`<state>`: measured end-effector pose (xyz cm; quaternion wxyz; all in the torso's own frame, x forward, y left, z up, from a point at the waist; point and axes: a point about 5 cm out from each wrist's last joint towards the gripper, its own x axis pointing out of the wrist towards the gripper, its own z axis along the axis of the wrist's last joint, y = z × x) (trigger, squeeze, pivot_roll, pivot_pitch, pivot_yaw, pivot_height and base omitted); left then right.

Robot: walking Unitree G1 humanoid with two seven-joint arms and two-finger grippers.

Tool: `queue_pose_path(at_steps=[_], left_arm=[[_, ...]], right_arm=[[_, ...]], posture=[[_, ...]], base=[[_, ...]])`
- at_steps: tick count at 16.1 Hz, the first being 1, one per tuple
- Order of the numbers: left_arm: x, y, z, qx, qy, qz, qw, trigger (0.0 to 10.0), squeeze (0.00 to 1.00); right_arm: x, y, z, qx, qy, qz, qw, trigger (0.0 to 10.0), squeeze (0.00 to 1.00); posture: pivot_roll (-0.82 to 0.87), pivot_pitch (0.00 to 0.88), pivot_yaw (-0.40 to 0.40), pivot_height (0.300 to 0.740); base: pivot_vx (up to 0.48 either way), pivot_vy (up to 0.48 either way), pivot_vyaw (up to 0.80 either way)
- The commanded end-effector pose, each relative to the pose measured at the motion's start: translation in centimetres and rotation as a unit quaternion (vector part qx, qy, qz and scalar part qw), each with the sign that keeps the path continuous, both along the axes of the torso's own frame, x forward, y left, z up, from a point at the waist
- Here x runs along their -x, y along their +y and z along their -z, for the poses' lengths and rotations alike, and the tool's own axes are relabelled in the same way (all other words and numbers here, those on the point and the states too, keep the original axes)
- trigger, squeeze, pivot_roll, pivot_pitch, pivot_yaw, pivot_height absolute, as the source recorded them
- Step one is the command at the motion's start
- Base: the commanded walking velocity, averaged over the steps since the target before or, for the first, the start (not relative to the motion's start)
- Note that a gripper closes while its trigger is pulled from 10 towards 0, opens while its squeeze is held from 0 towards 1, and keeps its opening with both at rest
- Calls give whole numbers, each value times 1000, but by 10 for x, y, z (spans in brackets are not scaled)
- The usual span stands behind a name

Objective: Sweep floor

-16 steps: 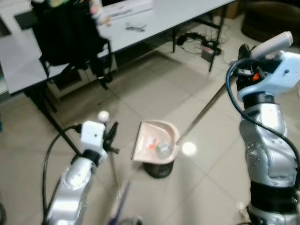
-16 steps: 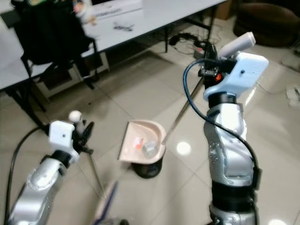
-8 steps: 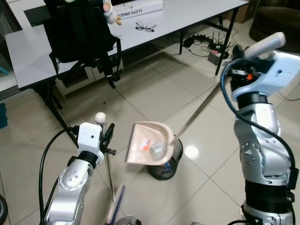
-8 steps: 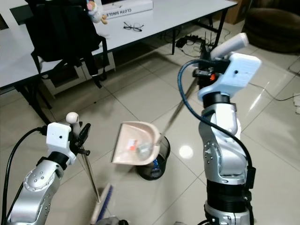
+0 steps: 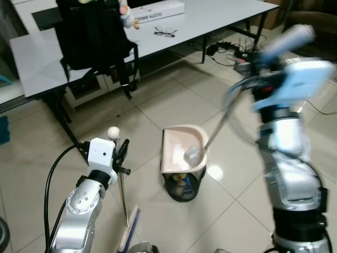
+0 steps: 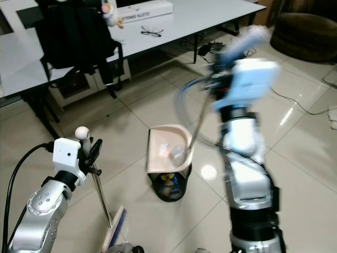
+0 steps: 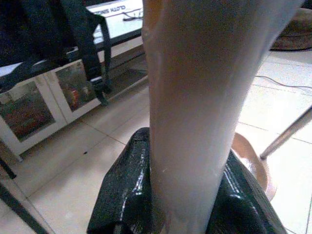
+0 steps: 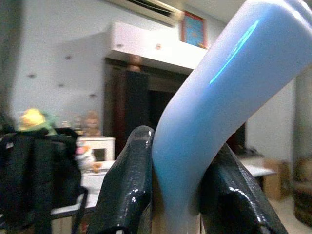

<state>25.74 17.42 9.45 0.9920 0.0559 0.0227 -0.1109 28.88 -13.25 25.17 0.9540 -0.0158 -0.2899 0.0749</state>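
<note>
1. The broom [image 5: 124,211] is held upright by the left gripper [image 5: 122,154], whose black fingers [image 7: 127,195] are clenched around the pale upper part of the handle, just below its round white knob.
2. The broom's thin metal shaft runs down to the bristle head, which rests on the tiled floor [image 5: 174,105] close in front of the robot.
3. The dustpan [image 5: 181,150] is held by the right gripper [image 8: 176,185], whose fingers [image 8: 127,180] are closed on the light blue grip of the pan's long handle [image 5: 224,121].
4. The right arm is raised high at the robot's right and appears motion-blurred.
5. The beige dustpan is tilted above a small black wire bin [image 5: 182,185], its lower edge just over the bin's rim.
6. Crumpled pale rubbish is seen inside the pan near its handle end, and coloured scraps are seen inside the bin.
7. A long white table [image 5: 210,16] is seen beyond the bin, with a black backpack [image 5: 92,34] on it, a pair of glasses [image 5: 165,32] and a long white box [image 5: 158,10].
8. Cables and a power strip [image 5: 226,50] are seen on the floor under the table's far end.
</note>
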Motion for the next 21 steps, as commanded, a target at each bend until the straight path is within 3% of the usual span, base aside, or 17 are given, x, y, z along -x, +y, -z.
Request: queue_pose_path(at_steps=[1,4,5,7,11,12,14,16,17,18,19,21], left_arm=[[-1,0,-3,-5,-8,4,1000,10000,0],[-2,0,-4,-5,-9,4,1000,10000,0],[-1,-1,-3,-5,-8,5,1000,10000,0],[-1,-1,-3,-5,-8,6,1000,10000,0],[-1,-1,-3,-5,-8,8,1000,10000,0],[-1,-2,-2,-4,-8,7,1000,10000,0],[0,-2,-2,-2,-7,7,1000,10000,0],[0,-2,-2,0,-7,7,1000,10000,0],[0,-2,-2,2,-6,7,1000,10000,0],[0,-2,-2,4,-6,7,1000,10000,0],[0,-1,-1,10,-4,6,1000,10000,0],[1,-1,-1,12,-3,7,1000,10000,0]], right_arm=[[9,13,-5,11,-37,-29,999,10000,0],[16,34,4,72,-56,-69,993,10000,0],[23,44,8,115,-80,-93,986,10000,0],[28,51,11,150,-96,-107,978,10000,0],[35,62,20,181,-107,-131,969,10000,0],[34,59,23,149,-93,-124,977,10000,0],[21,39,32,33,-24,-79,996,10000,0],[13,26,46,-34,29,-55,997,10000,0],[7,11,67,-124,96,-38,987,10000,0],[5,5,72,-157,113,-28,981,10000,0],[2,-8,85,-227,145,-6,963,10000,0],[2,-14,88,-275,150,-5,950,10000,0]], posture=[[16,69,70,740],[17,69,69,740],[15,68,70,740],[15,69,71,740],[15,68,70,740],[15,66,67,740],[16,64,66,740],[16,65,66,740],[17,63,65,740],[17,63,65,740],[17,63,65,740],[18,65,64,740]], base=[[0,0,0],[0,0,0],[0,0,0],[0,0,0],[0,0,0],[0,0,0],[0,0,0],[0,0,0],[0,0,0],[0,0,0],[0,0,0],[0,0,0]])
